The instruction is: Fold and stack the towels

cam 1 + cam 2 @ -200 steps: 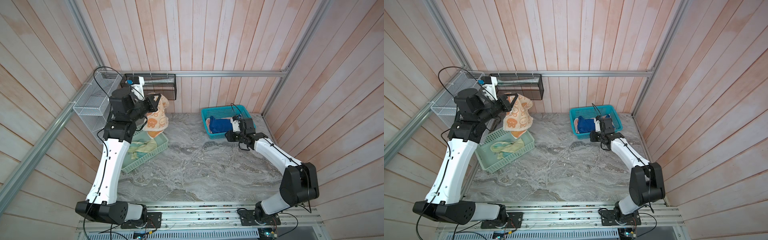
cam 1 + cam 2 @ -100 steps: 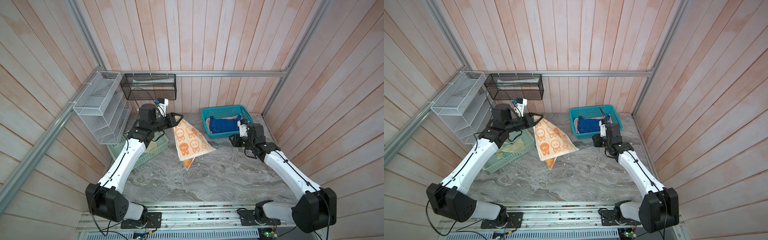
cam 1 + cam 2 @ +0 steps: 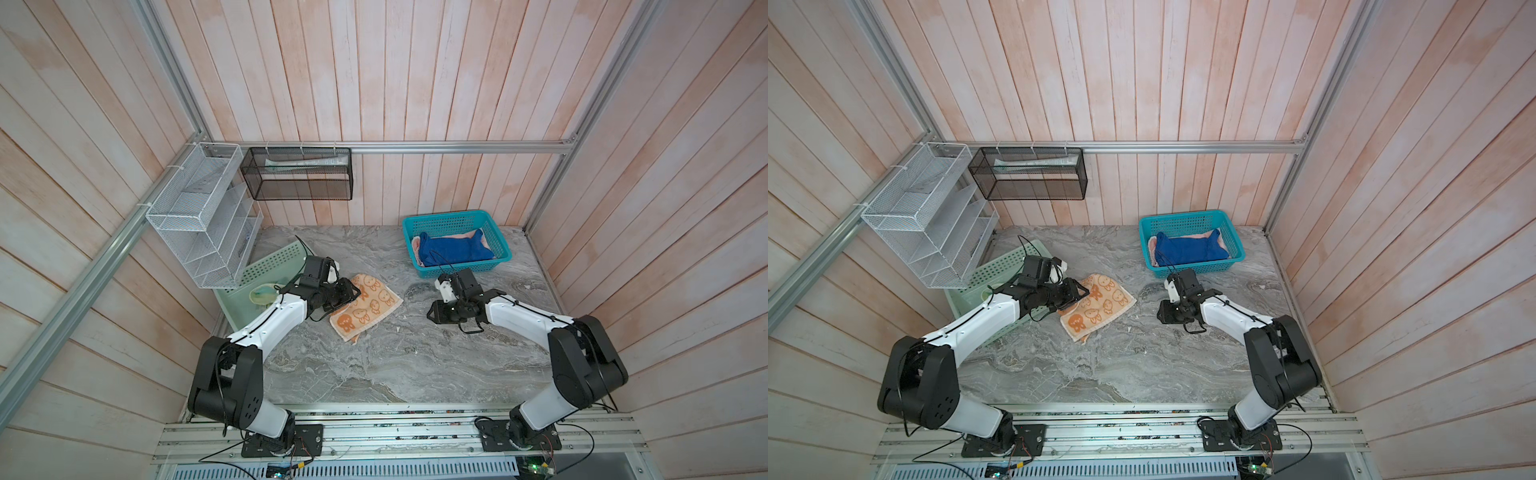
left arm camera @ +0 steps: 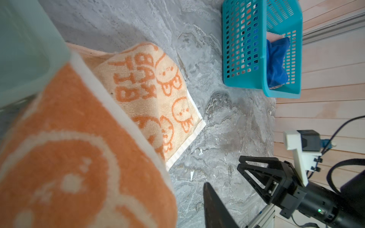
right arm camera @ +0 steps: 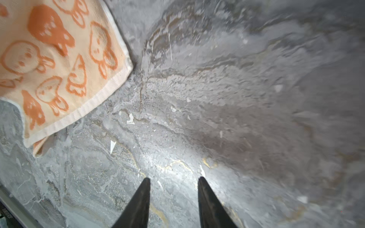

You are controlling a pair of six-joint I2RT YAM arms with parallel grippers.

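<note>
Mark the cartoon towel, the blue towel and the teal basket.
cartoon towel (image 3: 374, 306), in a top view, its patterned middle.
blue towel (image 3: 453, 251), in a top view, its crumpled middle.
teal basket (image 3: 446, 224), in a top view, its far wall.

Your left arm (image 3: 270, 322) and right arm (image 3: 523, 318): white link shells, black joint housings, loose black cables, black tapered fingers (image 5: 138, 203).

A spread towel (image 3: 374, 307) is laid on the tabletop (image 3: 395, 365) left of the middle, beside the left basket (image 3: 270, 264), which is set against the left edge and holds a lone towel (image 3: 262, 293). The right basket (image 3: 453, 224) is set at the back right corner; in it an upper towel (image 3: 455, 251) is piled on a lower towel (image 3: 473, 237). The right gripper (image 3: 432, 316) is placed right of the spread towel, apart.
</note>
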